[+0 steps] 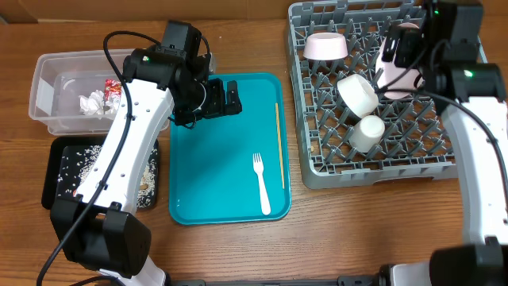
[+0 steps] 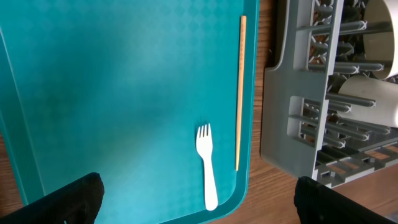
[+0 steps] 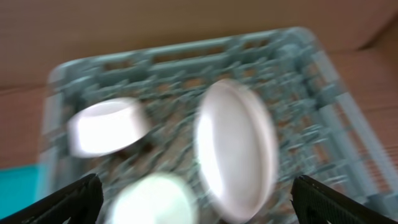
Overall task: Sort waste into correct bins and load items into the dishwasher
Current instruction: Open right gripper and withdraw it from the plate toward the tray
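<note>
On the teal tray (image 1: 214, 175) lie a white fork (image 1: 262, 184) and a thin wooden chopstick (image 1: 279, 147). My left gripper (image 1: 230, 99) hovers over the tray's far end, open and empty. From the left wrist, the fork (image 2: 207, 168) and chopstick (image 2: 239, 93) lie ahead of the open left gripper (image 2: 199, 202). The grey dishwasher rack (image 1: 317, 171) holds a plate (image 1: 401, 67) on edge, two bowls (image 1: 326, 46) (image 1: 357, 93) and a cup (image 1: 367, 133). My right gripper (image 3: 199, 199) is open above the plate (image 3: 236, 155), holding nothing. That view is blurred.
A clear tub (image 1: 48, 87) at the left holds a crumpled napkin (image 1: 94, 102) and a red wrapper (image 1: 113, 89). In front of it a black tray (image 1: 57, 163) holds rice scraps (image 1: 83, 163). The rack's corner (image 2: 298, 124) stands just right of the teal tray (image 2: 112, 93).
</note>
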Action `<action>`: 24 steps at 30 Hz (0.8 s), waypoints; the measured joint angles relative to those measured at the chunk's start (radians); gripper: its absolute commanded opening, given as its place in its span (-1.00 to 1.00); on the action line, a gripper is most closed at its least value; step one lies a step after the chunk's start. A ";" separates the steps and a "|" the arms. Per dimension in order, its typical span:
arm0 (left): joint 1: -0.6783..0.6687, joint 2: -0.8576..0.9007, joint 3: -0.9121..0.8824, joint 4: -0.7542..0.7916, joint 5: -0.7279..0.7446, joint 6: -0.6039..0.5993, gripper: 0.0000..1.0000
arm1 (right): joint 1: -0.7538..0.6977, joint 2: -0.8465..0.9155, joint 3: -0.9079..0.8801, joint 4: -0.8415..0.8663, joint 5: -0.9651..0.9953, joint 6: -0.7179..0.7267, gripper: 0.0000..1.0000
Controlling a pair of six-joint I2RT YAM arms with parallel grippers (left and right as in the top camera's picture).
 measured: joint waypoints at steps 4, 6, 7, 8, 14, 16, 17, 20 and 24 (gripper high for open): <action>0.000 0.000 0.000 0.000 0.000 0.000 1.00 | 0.000 -0.050 0.002 -0.129 -0.190 0.064 1.00; 0.000 0.000 0.000 0.000 0.000 0.000 1.00 | 0.000 -0.055 0.003 -0.183 -0.299 0.092 1.00; 0.000 0.000 0.000 0.000 0.000 0.000 1.00 | 0.000 -0.055 0.003 -0.213 -0.365 0.102 1.00; 0.000 0.000 0.000 0.000 0.000 0.000 1.00 | 0.000 -0.055 0.003 -0.242 -0.422 0.111 1.00; 0.000 0.000 0.000 0.000 0.000 0.000 1.00 | 0.011 -0.054 0.003 -0.401 -0.645 0.132 1.00; 0.000 0.000 0.000 0.000 0.000 0.000 1.00 | 0.023 -0.054 0.003 -0.444 -0.671 0.130 1.00; 0.000 0.000 0.000 0.000 0.000 0.000 1.00 | 0.035 -0.054 0.003 -0.468 -0.680 0.126 0.97; 0.000 0.000 0.000 0.000 0.000 0.000 1.00 | 0.080 -0.054 0.003 -0.527 -0.692 0.099 0.78; 0.000 0.000 0.000 0.000 0.000 0.000 1.00 | 0.171 -0.054 0.002 -0.560 -0.692 0.081 0.68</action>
